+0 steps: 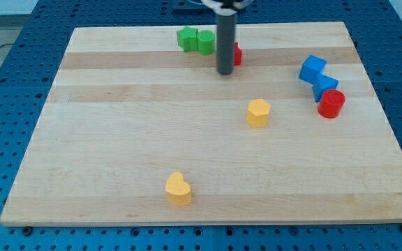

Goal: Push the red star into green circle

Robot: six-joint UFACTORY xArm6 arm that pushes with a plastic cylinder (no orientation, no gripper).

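Note:
The red star [236, 54] is near the view's top centre, mostly hidden behind my rod. The green circle [206, 40] stands just to its left, touching a green star. My tip [225, 72] rests on the board just below and left of the red star, right of and below the green circle. The rod covers the gap between the star and the circle, so I cannot tell if they touch.
Two blue blocks [313, 68] [324, 86] and a red cylinder [331, 104] sit at the view's right. A yellow hexagon [258, 112] is at the centre right. A yellow heart [178, 188] is at the bottom centre. The wooden board [117, 139] lies on a blue pegboard.

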